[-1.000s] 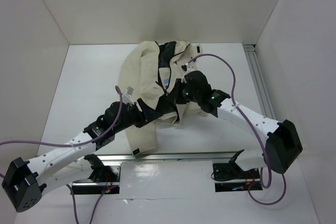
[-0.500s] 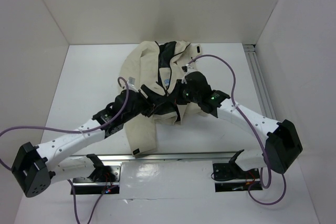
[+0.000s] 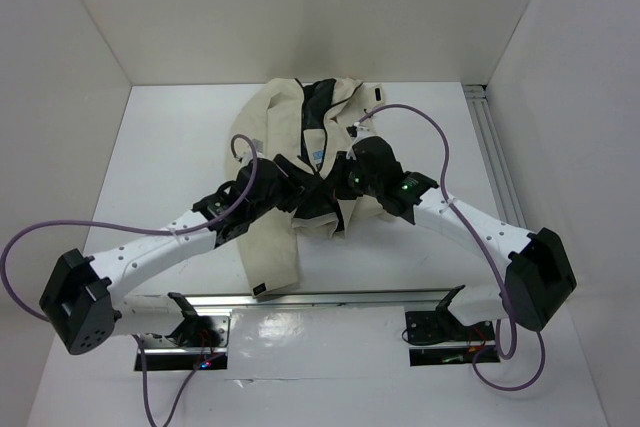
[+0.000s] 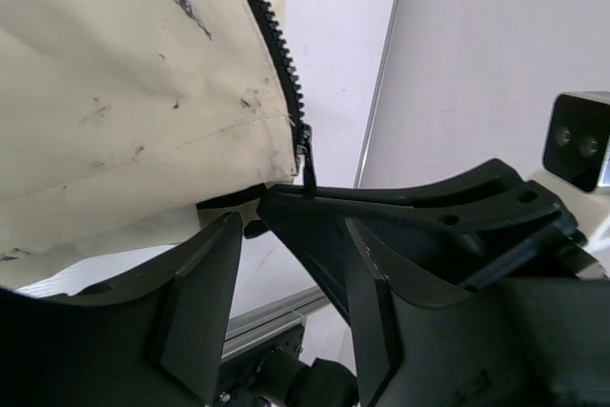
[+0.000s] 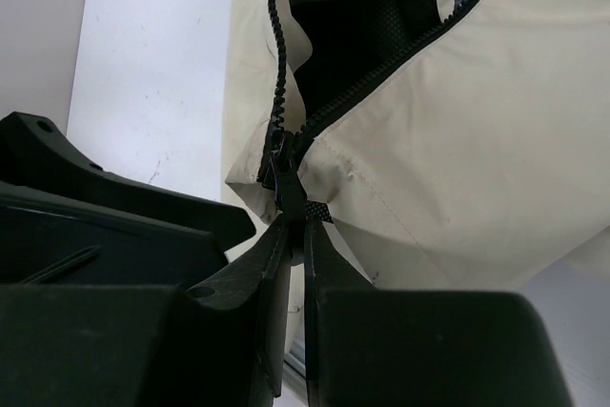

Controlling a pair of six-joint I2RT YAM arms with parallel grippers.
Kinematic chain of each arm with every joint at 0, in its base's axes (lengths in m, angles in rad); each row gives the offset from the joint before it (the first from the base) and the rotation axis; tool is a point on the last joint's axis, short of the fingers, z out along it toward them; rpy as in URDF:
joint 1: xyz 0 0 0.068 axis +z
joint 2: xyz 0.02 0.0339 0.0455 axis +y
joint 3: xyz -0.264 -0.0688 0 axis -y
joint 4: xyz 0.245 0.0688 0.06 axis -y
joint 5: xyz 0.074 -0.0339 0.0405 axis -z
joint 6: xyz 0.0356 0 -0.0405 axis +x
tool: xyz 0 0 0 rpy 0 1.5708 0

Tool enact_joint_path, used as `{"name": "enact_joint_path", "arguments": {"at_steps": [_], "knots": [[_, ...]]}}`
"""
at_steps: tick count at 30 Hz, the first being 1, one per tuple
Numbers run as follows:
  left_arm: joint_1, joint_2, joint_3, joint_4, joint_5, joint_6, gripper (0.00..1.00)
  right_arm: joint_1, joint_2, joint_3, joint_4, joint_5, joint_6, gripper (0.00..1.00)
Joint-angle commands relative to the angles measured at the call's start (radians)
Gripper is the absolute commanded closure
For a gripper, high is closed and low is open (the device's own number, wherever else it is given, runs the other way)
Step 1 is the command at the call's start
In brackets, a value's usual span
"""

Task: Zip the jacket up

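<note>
One jacket [image 3: 272,129] mid-frame on the desk [image 3: 150,162] — right jaws clamped on its zip pull [image 5: 283,171], left jaws apart.

The jacket [image 3: 268,137] lies on the table [image 3: 160,147], toward the far side. The left gripper [image 3: 298,187] is over the jacket's near left part and the right gripper [image 3: 335,185] over its near right part, just beside each other at the zipper [image 5: 286,140]. The label [image 3: 317,154] sits inside the jacket, just behind them. A side rail [image 3: 497,167] runs well to the jacket's right, and a front rail [image 3: 330,297] lies before it.
</note>
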Motion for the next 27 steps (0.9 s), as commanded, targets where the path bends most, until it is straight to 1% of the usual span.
{"name": "enact_joint_path", "arguments": {"at_steps": [1,2,3,5,6,9,22,27], "knots": [[-0.006,0.007,0.032,0.031,-0.020,0.019,0.42,0.005,-0.036,0.013,0.004,0.015,-0.011,1.00],[-0.006,0.016,0.018,0.065,-0.020,0.031,0.42,0.005,-0.036,0.013,0.004,0.015,-0.011,1.00],[-0.006,0.016,0.018,0.065,-0.020,0.042,0.45,0.005,-0.036,0.013,0.004,0.015,-0.011,1.00],[-0.006,0.030,0.037,0.038,-0.046,0.042,0.46,0.005,-0.036,0.013,0.004,0.015,-0.011,1.00],[-0.006,0.030,0.037,0.028,-0.046,0.054,0.49,0.005,-0.036,0.013,0.004,0.015,-0.011,1.00],[-0.006,0.039,0.037,0.054,-0.057,0.079,0.52,0.005,-0.036,0.013,0.004,0.015,-0.011,1.00],[-0.006,0.067,0.037,0.114,-0.066,0.140,0.52,0.005,-0.046,0.013,0.004,0.006,-0.011,1.00],[-0.006,0.076,0.046,0.113,-0.085,0.152,0.61,0.005,-0.046,0.013,0.004,0.006,-0.011,1.00]]}}
